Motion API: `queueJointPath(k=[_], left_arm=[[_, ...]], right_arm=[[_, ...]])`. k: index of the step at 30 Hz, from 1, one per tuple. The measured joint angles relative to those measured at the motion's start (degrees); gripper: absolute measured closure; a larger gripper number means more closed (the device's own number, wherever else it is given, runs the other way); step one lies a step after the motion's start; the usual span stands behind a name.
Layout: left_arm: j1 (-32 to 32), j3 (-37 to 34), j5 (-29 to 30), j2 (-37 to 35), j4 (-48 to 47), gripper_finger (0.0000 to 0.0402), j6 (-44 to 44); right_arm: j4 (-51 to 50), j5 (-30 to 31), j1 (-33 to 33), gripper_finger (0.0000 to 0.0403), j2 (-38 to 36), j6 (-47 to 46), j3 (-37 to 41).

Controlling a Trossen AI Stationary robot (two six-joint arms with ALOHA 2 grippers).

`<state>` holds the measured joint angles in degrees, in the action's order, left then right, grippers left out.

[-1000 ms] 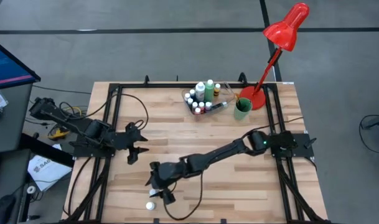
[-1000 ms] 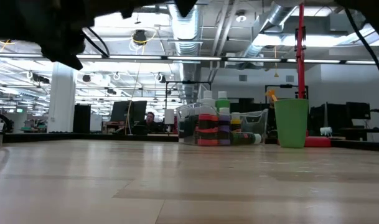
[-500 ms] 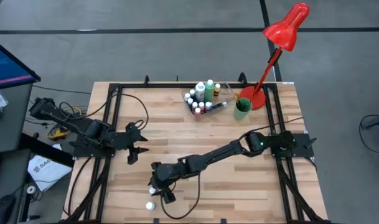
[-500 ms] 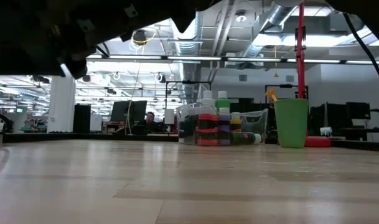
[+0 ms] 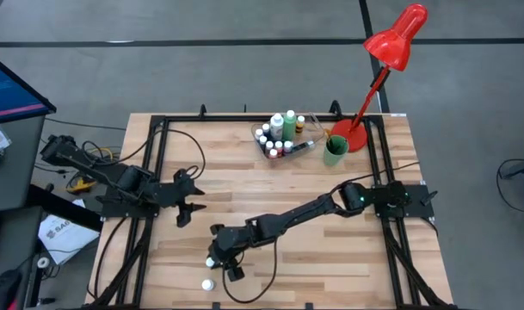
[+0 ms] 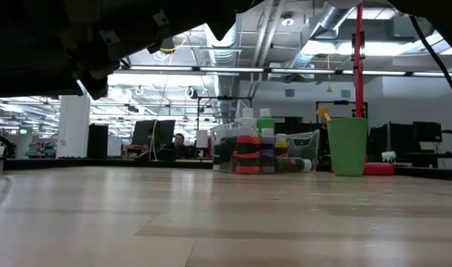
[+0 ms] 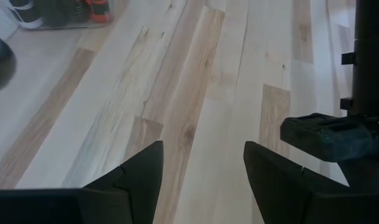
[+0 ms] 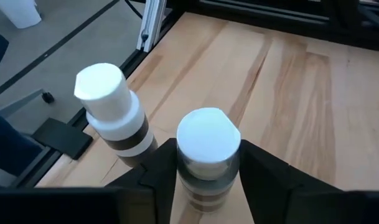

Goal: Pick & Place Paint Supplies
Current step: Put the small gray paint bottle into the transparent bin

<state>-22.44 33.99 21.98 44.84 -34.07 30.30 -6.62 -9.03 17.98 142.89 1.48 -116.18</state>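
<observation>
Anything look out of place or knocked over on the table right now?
Nothing spilled or tipped. Two small white-capped bottles stand upright near the table's front edge, far from the tray holding the others: one sits between the right gripper's fingers, the other beside it. The left gripper waits open.

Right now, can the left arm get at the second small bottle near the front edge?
Probably not cleanly: the right gripper sits around one bottle, close beside the other bottle, crowding the approach; the left gripper hangs open farther back.

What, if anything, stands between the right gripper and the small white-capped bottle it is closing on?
Nothing visible. The right gripper has a finger on each side of the white-capped bottle, no object in the gap. A second bottle stands beside it, outside the fingers. The left gripper waits apart.
</observation>
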Motion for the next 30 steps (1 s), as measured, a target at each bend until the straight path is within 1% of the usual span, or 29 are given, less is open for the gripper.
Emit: queueJointPath(k=[6,11,18,21,27,30], left_arm=[[0.00,-0.01,0.63,0.00,0.03,0.0192,0.00],[0.00,-0.01,0.65,0.00,0.05,0.0192,0.00],[0.00,-0.01,0.70,0.00,0.05,0.0192,0.00],[0.00,-0.01,0.72,0.00,0.04,0.0192,0.00],[0.00,-0.01,0.72,0.00,0.05,0.0192,0.00],[0.00,-0.01,0.74,0.00,0.05,0.0192,0.02]], right_arm=[[0.01,0.01,0.02,0.0246,0.00,-0.28,0.00],[-0.14,-0.01,-0.17,0.0280,-0.41,-1.51,0.02],[0.04,-0.12,-2.26,0.0280,-3.76,-5.34,0.04],[-2.70,0.01,-3.46,0.0280,-5.96,-5.51,0.04],[-16.15,-0.36,-6.60,0.0280,-13.88,0.24,0.17],[-19.85,-0.36,-9.19,0.0280,-19.27,1.42,4.40]])
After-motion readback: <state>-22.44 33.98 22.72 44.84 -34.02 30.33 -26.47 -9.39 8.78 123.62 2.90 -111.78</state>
